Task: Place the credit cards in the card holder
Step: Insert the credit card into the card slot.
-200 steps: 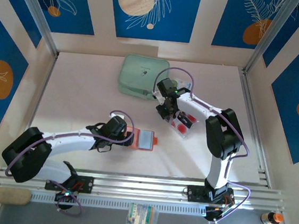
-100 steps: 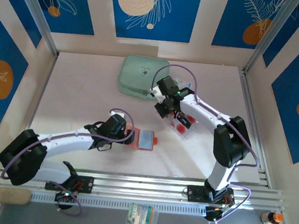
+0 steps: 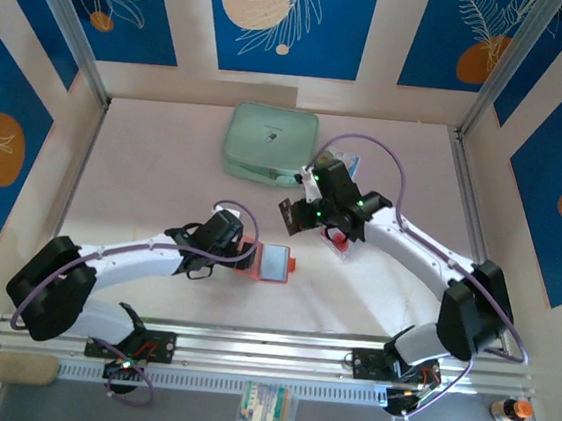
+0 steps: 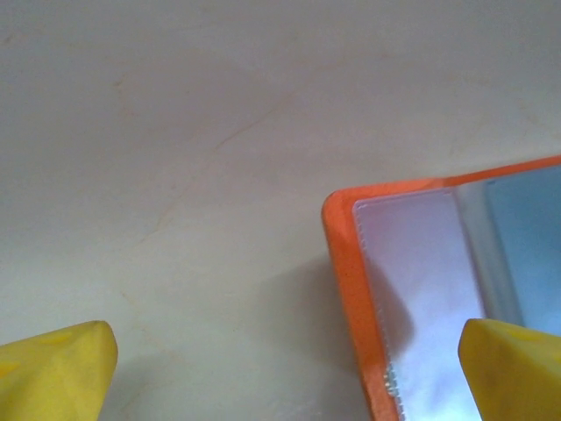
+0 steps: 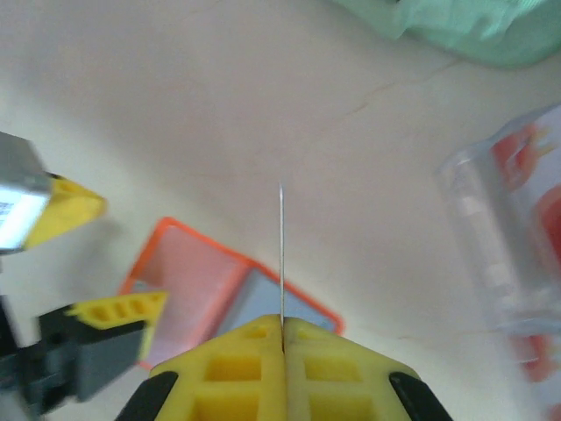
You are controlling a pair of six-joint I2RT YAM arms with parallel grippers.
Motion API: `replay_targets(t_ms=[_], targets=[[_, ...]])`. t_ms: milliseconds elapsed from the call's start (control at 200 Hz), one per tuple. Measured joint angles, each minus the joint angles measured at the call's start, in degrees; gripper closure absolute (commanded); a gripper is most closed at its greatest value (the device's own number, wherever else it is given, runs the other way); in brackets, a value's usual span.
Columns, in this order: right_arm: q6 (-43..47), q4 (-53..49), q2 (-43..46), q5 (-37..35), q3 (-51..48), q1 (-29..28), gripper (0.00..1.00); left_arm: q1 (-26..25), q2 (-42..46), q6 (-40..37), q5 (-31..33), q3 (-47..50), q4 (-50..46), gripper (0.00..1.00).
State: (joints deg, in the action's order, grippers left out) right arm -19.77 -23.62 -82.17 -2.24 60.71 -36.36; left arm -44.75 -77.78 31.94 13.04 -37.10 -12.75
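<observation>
One card [image 5: 281, 254] clamped in the right gripper [image 5: 282, 329] above the open card holder [image 5: 219, 289]; the left gripper [image 4: 287, 338] spread wide at the holder's corner.

The card stands edge-on, a thin line running straight out from between the right gripper's fingers, which are pressed together on it; the orange card holder lies flat on the table [image 4: 175, 132] just beyond those fingers and a little to their left, greyish pockets facing up; a clear tray [image 5: 513, 237] with red shapes showing through sits to that gripper's right, a mint-green case [image 5: 456, 31] farther ahead on the same side; one corner of the holder lies between the left gripper's parted fingers, closer to one than the other; whether either finger touches it, I cannot tell.
</observation>
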Motion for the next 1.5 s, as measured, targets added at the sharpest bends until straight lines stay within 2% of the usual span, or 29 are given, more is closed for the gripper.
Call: replay_targets(t_ms=[210,355,485,795,1500], targets=[[-17.5,17.5,5.1,7.9,-16.8,0.5,1.00,0.0,-0.4,-0.4,1.6,0.0,-2.3,0.00],[-26.5,28.9,5.4,8.9,-26.4,-0.3,1.00,0.0,-0.4,-0.3,2.3,0.0,-3.4,0.00],[-31.1,35.2,5.4,8.7,-30.2,-2.0,1.00,0.0,-0.5,-0.3,2.7,0.0,-4.0,0.00],[-35.1,45.7,0.9,7.5,-30.6,-5.3,1.00,0.0,-2.1,0.7,3.1,0.1,-4.9,0.00],[-36.9,53.1,-7.4,4.2,-30.6,-7.6,1.00,0.0,-2.2,1.2,3.1,1.0,-4.9,0.00]])
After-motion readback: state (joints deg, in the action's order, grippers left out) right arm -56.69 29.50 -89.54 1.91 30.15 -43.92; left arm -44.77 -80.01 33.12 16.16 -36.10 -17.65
